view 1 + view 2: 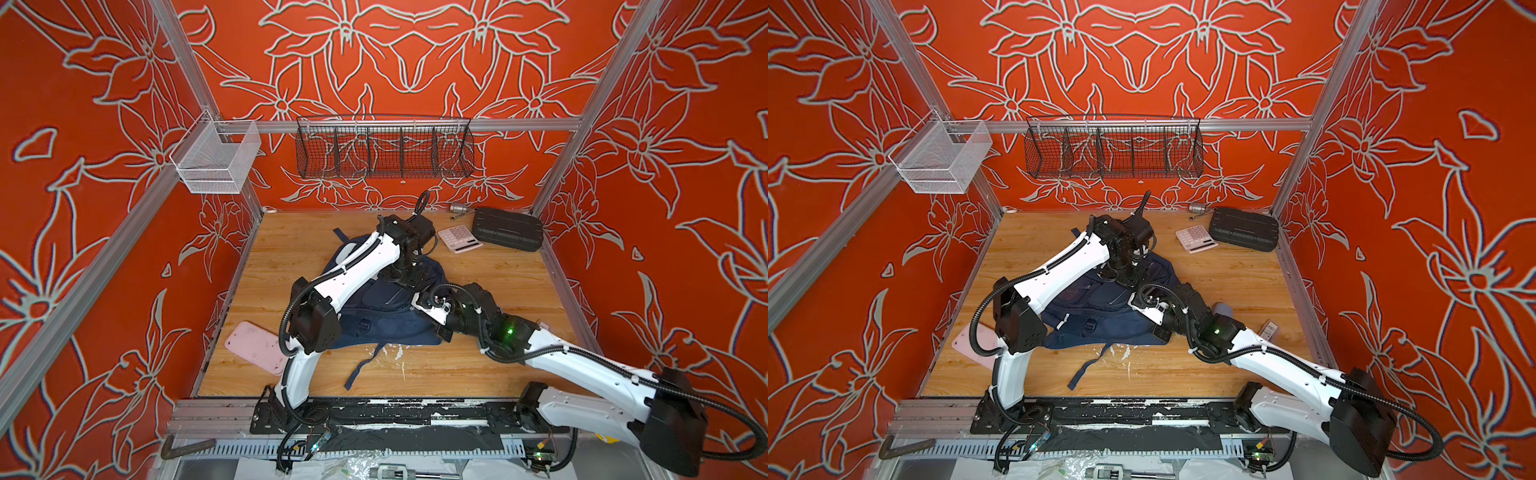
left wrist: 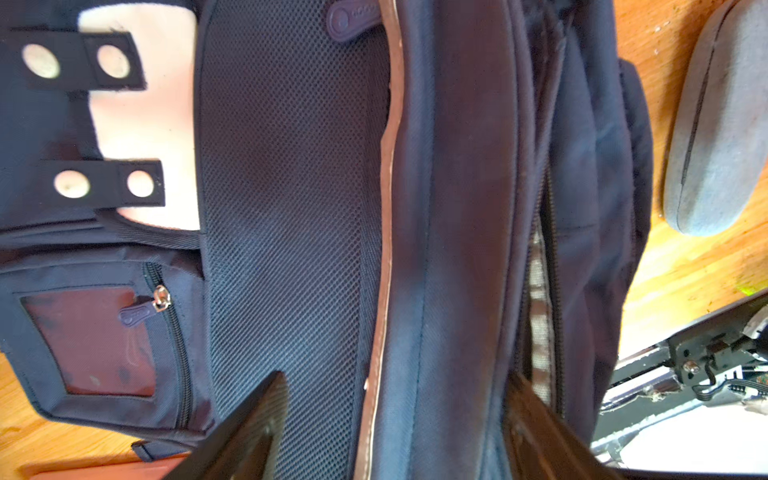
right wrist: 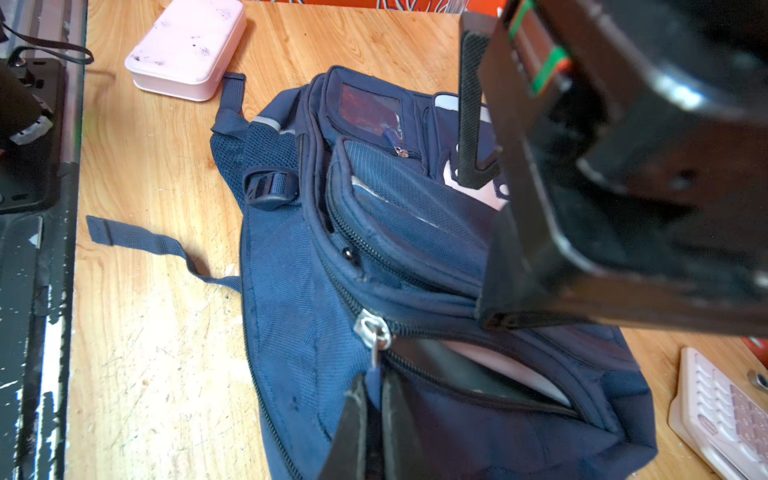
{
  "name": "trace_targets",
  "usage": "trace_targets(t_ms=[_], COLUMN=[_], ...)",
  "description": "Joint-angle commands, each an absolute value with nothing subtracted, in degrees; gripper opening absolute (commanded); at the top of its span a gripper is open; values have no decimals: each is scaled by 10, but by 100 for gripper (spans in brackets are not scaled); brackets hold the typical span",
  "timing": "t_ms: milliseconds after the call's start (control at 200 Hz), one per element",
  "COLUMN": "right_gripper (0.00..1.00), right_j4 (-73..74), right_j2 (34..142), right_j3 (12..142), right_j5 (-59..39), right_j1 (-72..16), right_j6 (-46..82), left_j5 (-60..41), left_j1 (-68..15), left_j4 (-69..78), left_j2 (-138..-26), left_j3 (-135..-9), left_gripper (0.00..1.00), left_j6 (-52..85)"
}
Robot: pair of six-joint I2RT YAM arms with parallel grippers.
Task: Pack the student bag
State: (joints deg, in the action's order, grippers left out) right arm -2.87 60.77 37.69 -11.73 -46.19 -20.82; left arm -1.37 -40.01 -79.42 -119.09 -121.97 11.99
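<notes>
Wooden tabletop, centre: the student bag (image 1: 395, 328) lies flat, main zip partly open, something pink inside. Right gripper (image 3: 374, 424) pinches the zip pull (image 3: 376, 336); left gripper (image 2: 397, 382) straddles bag fabric, jaws apart. Far-right calculator (image 1: 459, 239) and near-left pink case (image 1: 255, 347) lie unpacked.

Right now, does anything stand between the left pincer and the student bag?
Nothing visible does. The left pincer hangs open right over the student bag, its jaws straddling a fold of the navy fabric. The right pincer is shut on the zipper pull of a half-open pocket.
</notes>
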Motion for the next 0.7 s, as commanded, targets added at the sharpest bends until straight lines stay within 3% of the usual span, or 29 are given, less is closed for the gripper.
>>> trace_targets(t_ms=[0, 696], right_gripper=[0, 0], right_j4=[7, 7], right_j2=[588, 602], right_j3=[384, 390], right_j5=[-136, -149], right_j1=[-461, -461], right_j6=[-215, -221], left_j5=[10, -1], left_j1=[-388, -368], left_j4=[-804, -732], left_j2=[-1168, -1132], left_j3=[-1199, -1137], left_gripper=[82, 92], left_j6=[126, 213])
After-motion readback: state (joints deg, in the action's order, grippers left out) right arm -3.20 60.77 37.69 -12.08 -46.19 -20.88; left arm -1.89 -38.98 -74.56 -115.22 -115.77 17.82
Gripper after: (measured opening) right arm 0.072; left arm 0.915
